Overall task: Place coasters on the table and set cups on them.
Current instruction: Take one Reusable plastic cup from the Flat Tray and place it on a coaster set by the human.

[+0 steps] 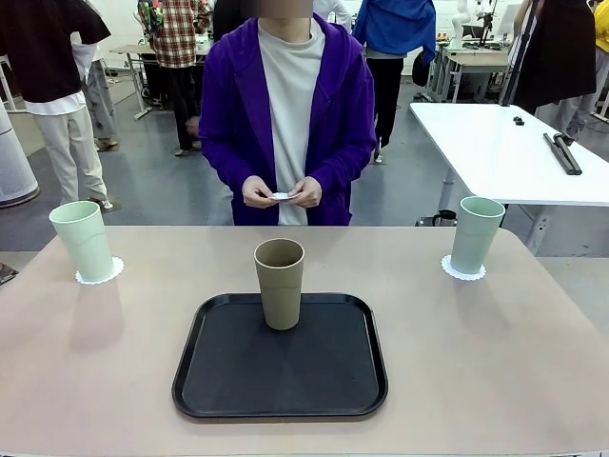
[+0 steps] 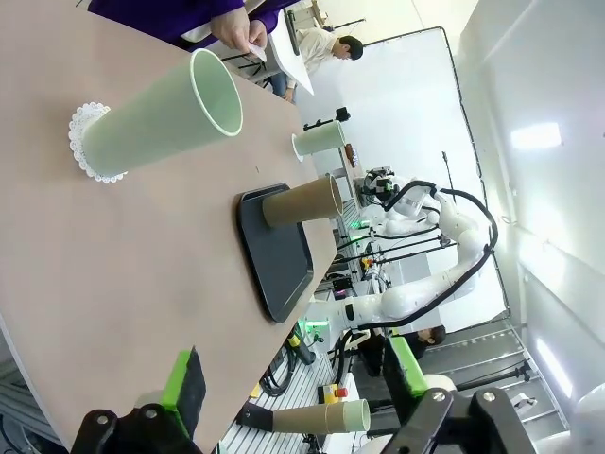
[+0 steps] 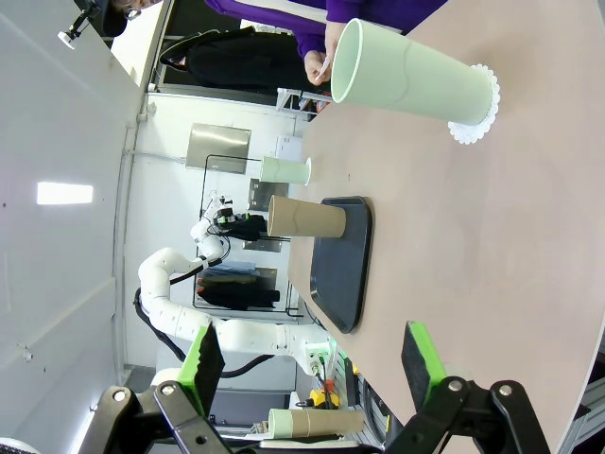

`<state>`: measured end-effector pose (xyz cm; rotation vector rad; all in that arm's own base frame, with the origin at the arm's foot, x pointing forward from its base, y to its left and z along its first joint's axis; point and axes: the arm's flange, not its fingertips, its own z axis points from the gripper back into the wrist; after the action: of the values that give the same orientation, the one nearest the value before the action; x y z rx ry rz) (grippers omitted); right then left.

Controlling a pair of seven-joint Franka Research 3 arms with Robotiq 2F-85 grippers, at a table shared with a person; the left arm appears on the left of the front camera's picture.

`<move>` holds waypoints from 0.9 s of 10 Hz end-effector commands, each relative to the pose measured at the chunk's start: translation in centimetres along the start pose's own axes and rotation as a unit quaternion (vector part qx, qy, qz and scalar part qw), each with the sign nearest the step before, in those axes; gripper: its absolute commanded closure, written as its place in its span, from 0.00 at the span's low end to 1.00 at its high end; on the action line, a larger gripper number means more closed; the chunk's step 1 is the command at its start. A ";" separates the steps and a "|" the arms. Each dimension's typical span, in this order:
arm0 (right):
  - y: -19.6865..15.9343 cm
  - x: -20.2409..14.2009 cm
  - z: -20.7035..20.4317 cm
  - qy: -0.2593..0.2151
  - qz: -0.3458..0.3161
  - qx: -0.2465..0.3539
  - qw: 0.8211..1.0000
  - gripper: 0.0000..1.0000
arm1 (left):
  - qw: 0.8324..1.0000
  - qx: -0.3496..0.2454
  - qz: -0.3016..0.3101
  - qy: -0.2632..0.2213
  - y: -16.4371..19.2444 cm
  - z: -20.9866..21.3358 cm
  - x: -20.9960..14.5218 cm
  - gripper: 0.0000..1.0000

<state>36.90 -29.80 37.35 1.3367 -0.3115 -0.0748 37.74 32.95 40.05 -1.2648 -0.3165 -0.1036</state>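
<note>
On the beige-pink table (image 1: pixel 495 362) a mint green cup (image 1: pixel 84 241) stands on a scalloped white coaster (image 1: pixel 100 274) at the far left, and a second mint cup (image 1: pixel 475 234) stands on a coaster (image 1: pixel 462 271) at the far right. A tan-brown cup (image 1: pixel 280 283) stands on the black tray (image 1: pixel 279 364) in the middle. The person across the table holds another white coaster (image 1: pixel 282 196) in both hands. My left gripper (image 2: pixel 293 383) is open above the near table edge, far from the left cup (image 2: pixel 165 113). My right gripper (image 3: pixel 312 364) is open too, well short of the right cup (image 3: pixel 411 80).
A white table (image 1: pixel 504 152) with dark tools stands behind on the right. Other people stand farther back. Bare tabletop lies on both sides of the tray and along the near edge.
</note>
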 end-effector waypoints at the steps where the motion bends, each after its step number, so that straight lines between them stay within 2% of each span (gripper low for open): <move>1: 0.2 0.0 -0.1 -0.002 0.001 0.005 1.000 0.00 | 1.000 0.001 0.004 -0.002 -0.1 0.1 -0.1 0.00; 9: 0.2 0.0 -0.1 -0.002 0.001 0.005 1.000 0.00 | 1.000 0.001 0.004 -0.002 -0.1 0.1 -0.1 0.00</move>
<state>36.90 -29.80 37.35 1.3367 -0.3115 -0.0748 37.72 32.97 40.03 -1.2653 -0.3169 -0.1031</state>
